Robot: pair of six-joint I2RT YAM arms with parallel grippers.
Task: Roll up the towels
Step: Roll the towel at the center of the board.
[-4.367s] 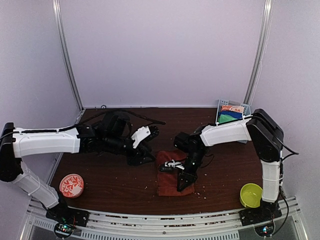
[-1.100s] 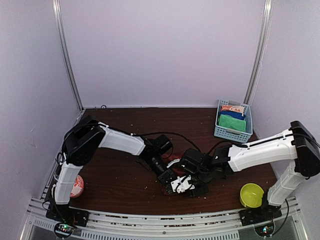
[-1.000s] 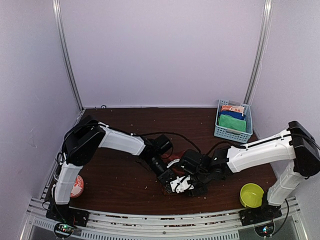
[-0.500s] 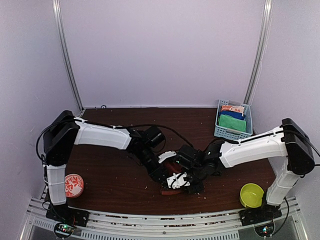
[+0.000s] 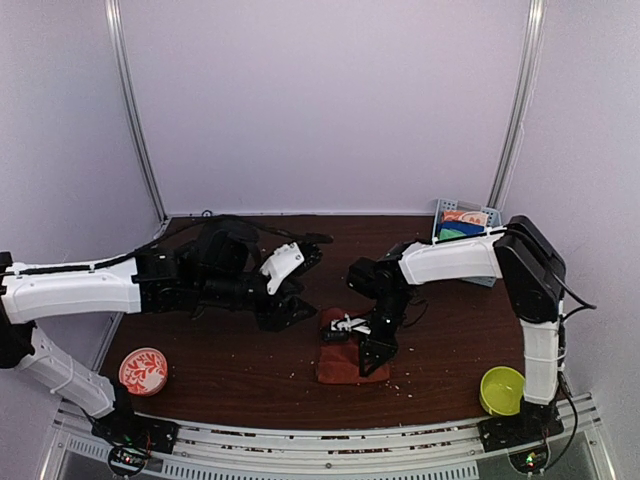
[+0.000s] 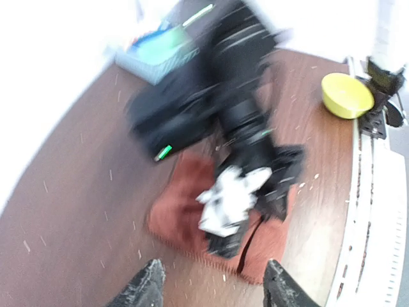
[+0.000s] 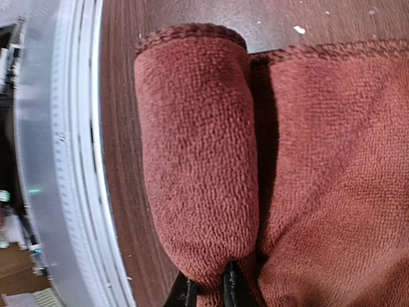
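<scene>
Towel [image 7: 198, 160], rust-red, sits pinched at its roll in right pincer [image 7: 208, 291].

Can make out the right arm [image 6: 236, 125] in left wrist view, though smeared. Only see tips of right pincer [image 7: 209, 289] in right wrist view, rest cut at bottom edge. Lose rust-red towel [image 7: 307, 179] past right and bottom edges. Can't read basket [image 5: 447, 206] contents from top; half hidden behind that arm.

One rust-red towel [image 5: 340, 368], one basket [image 5: 442, 206], one bowl [image 5: 502, 389], one dish [image 5: 143, 370]
</scene>
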